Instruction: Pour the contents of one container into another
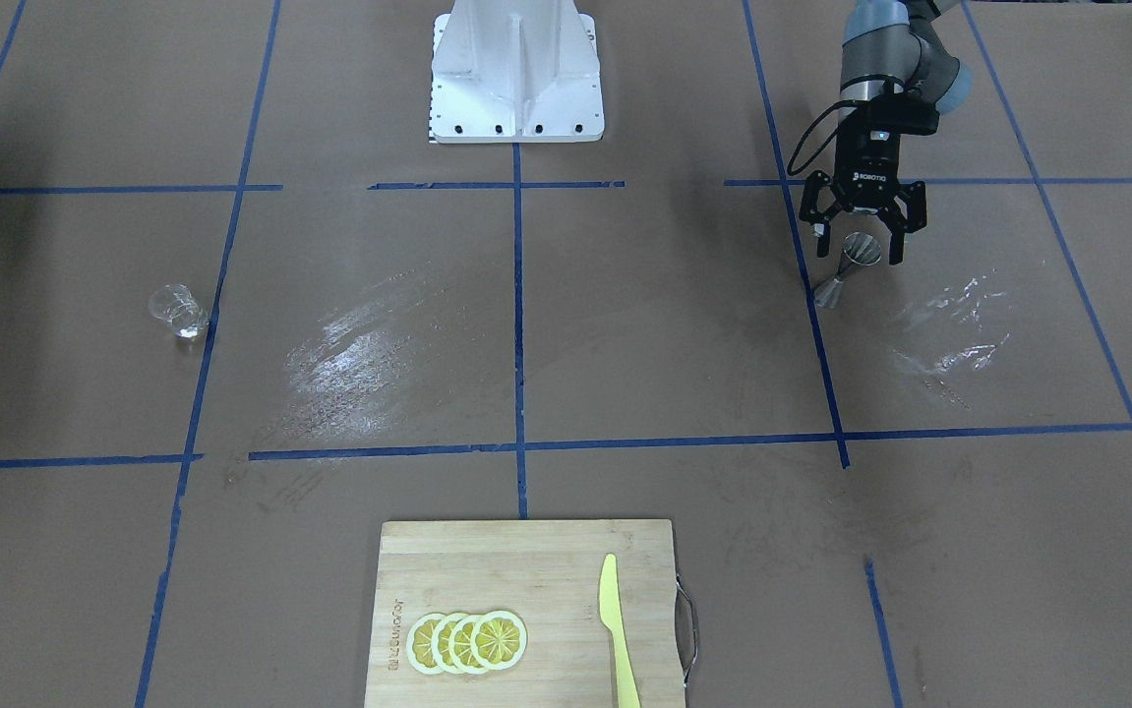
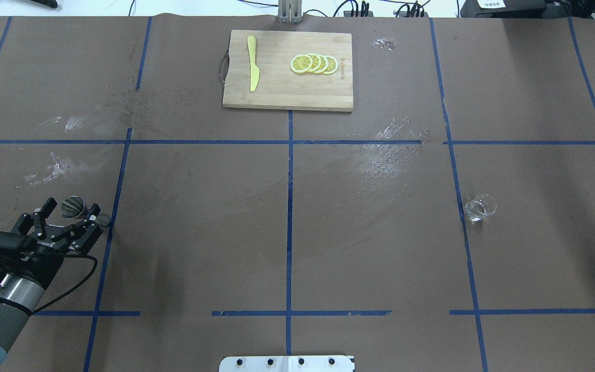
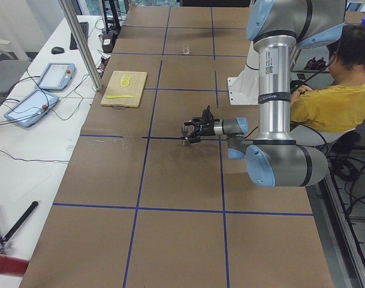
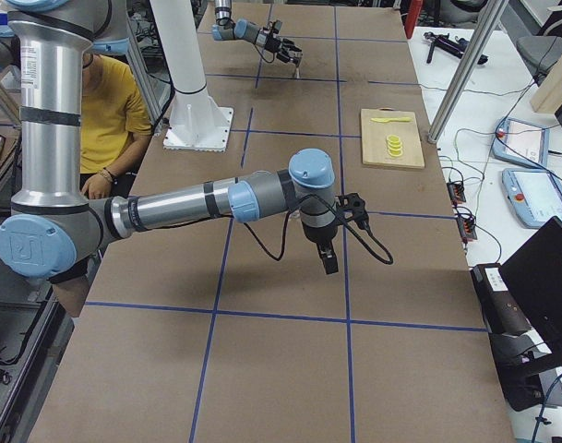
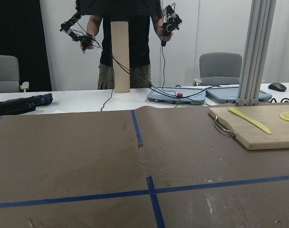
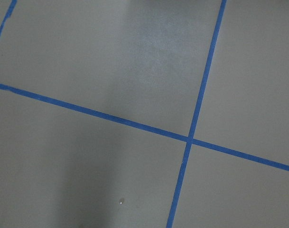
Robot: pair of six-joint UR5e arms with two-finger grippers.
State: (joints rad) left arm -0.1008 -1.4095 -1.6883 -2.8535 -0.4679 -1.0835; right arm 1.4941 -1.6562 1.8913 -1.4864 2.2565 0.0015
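The small clear glass stands alone on the brown paper on the robot's right side, with no gripper near it. On the left side stands the metal jigger. My left gripper is open, its fingers spread on either side of the jigger's upper cone without closing on it. My right gripper shows only in the exterior right view, hanging over bare paper near a tape cross. I cannot tell whether it is open or shut.
A wooden cutting board with lemon slices and a yellow knife lies at the far middle edge. The white robot base is at the near edge. A person in yellow sits beside the robot.
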